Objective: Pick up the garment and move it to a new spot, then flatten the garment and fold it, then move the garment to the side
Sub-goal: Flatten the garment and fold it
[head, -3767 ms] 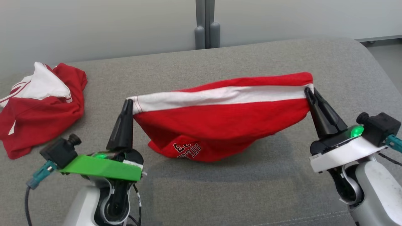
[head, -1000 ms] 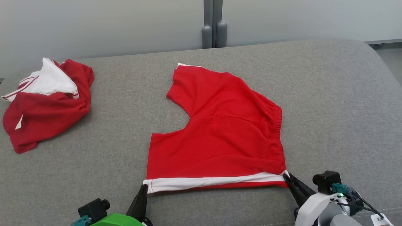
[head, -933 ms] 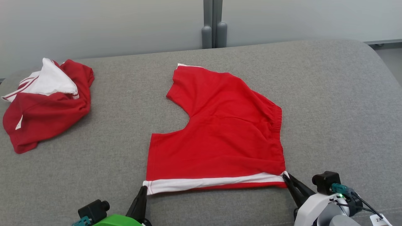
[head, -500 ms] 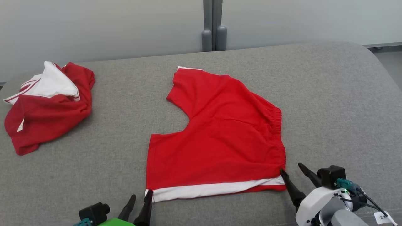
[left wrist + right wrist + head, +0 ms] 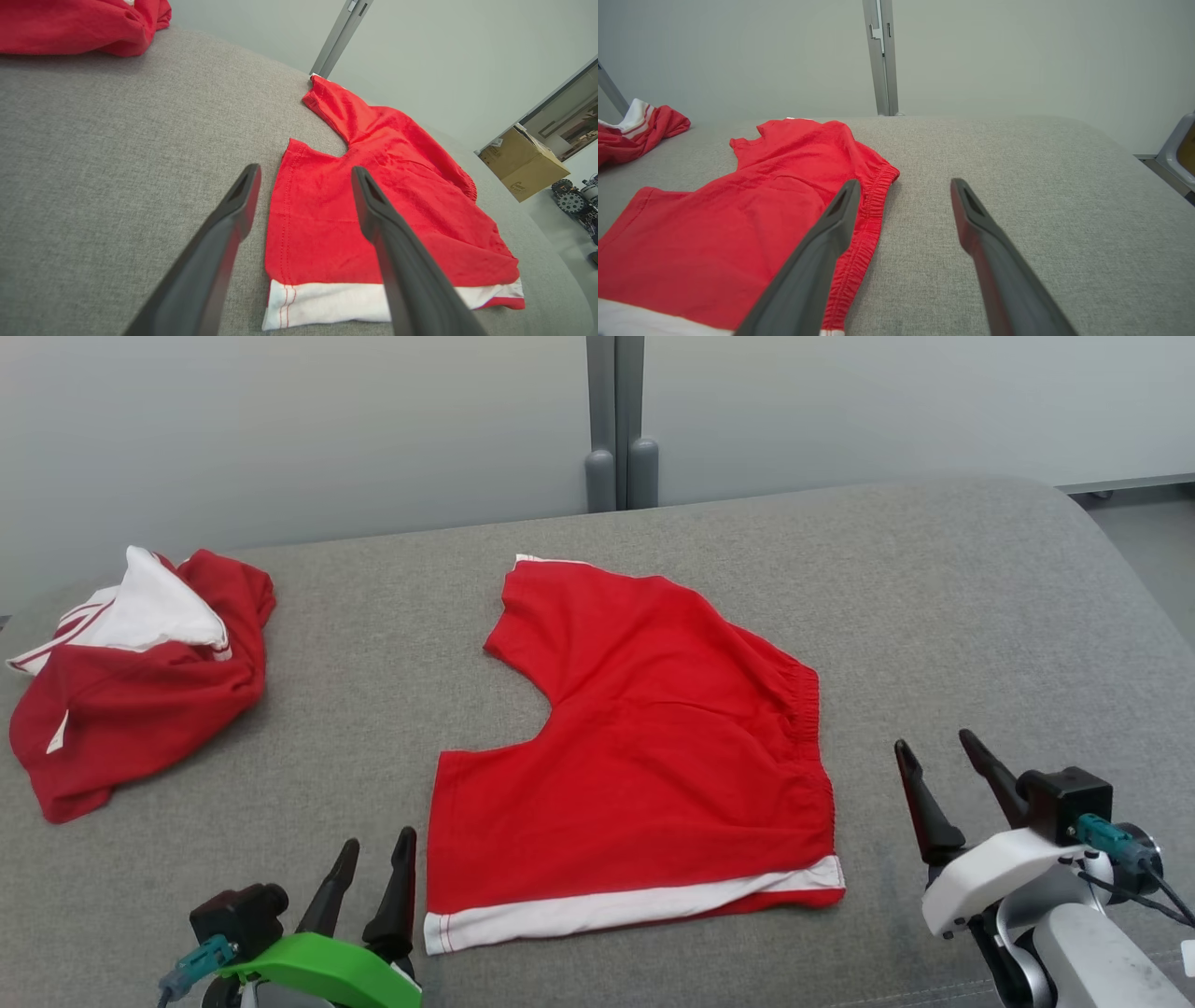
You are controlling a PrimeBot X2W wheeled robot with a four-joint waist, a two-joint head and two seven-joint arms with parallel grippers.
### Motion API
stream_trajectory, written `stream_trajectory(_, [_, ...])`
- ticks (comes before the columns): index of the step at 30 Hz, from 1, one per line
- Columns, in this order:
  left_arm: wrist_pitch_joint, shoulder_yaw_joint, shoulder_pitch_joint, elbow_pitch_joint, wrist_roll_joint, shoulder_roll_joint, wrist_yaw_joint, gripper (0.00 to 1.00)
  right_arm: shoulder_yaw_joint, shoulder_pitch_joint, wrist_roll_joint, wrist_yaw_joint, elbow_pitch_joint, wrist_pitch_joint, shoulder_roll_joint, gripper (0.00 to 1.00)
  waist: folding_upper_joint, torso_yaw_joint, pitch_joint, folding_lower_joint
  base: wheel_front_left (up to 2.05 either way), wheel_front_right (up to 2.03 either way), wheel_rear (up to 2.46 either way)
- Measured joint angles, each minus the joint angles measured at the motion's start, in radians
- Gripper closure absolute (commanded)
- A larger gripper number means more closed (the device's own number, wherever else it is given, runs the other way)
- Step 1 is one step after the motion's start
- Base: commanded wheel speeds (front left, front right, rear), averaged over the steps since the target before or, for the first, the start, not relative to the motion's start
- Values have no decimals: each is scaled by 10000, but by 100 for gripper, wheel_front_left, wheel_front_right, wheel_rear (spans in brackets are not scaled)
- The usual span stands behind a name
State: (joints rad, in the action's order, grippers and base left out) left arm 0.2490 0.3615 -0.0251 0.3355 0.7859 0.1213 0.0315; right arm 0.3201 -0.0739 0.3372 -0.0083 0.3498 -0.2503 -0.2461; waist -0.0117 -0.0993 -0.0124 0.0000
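1. Both pincers have let go since a second ago. They were pinching the two ends of the white stripe (image 5: 635, 907); now the fingers are spread, nothing between them, backed off the cloth. The head camera has shifted a little too.
2. The left gripper (image 5: 378, 838) sits just beside the near-left corner. The right gripper (image 5: 934, 739) is off to the right, clear of the elastic waistband (image 5: 810, 709).
3. The garment (image 5: 644, 747) is a pair of red shorts, flat near the middle of the grey cushion (image 5: 934, 597). Waistband to the robot's right, legs to its left, white stripe along the near edge. Minor wrinkles near the waistband.
4. A second red-and-white garment (image 5: 131, 681) lies crumpled at far left, well apart. Leave it.
5. Handling, my read: light, limp knit with no stiffness. It will sag between two grip points and probably drag on the cushion fabric. Not fragile, not slippery.
6. Where to grip: the edges. Hems and waistband are doubled cloth, so they give a thicker bite than the mid-panel. Catch both layers or the lower one stays behind.
7. Stage: placing and flattening look done, the fold not yet. Likely grip is the far leg hem (image 5: 515, 565) plus the far end of the waistband, brought towards the stripe.
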Motion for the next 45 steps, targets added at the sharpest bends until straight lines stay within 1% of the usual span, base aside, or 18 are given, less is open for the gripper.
stream_trajectory(4, [-2, -102, -177, -426, -631, 0, -169, 0, -337, -9, -150, -215, -600, -2, 6, 0, 0, -55, -178, 0, 0, 0, 0])
stream_trajectory(7, [0, -230, -193, -654, -859, 4, -261, 0, -485, -8, -230, -307, -890, -2, 27, 0, 0, -69, -267, 0, 0, 0, 0])
stream_trajectory(11, [25, -391, -186, -978, -1469, 52, -520, 0, -654, -1, -318, -466, -1400, -13, 105, 0, 0, -70, -427, 0, 0, 0, 0])
stream_trajectory(14, [25, -468, -138, -1191, -1699, 36, -673, 0, -644, 24, -368, -464, -1668, -13, 259, 0, 0, -66, -530, 0, 0, 0, 0])
stream_trajectory(18, [25, -696, 148, -1442, -1835, -52, -859, 0, -548, 198, -430, -462, -1906, -13, 286, 0, 0, -55, -606, -1, 0, 0, 0])
stream_trajectory(22, [25, -836, 427, -1599, -1946, -111, -943, 0, -516, 515, -483, -462, -1952, -13, 336, 0, 0, -33, -636, -1, 0, 0, 0])
stream_trajectory(31, [25, -984, 914, -1923, -2380, -148, -1035, 0, -564, 883, -485, -462, -2104, -13, 401, 0, 0, 35, -668, -1, 0, 0, 0])
stream_trajectory(37, [25, -991, 1069, -2163, -2454, -188, -1037, 0, -598, 962, -575, -462, -2270, -13, 462, 0, 0, 56, -654, 0, 0, 0, 0])
stream_trajectory(45, [27, -882, 1310, -2090, -2533, -278, -1034, 0, -656, 1059, -646, -453, -2374, -13, 474, 0, 0, 66, -602, -1, 0, 0, 0])
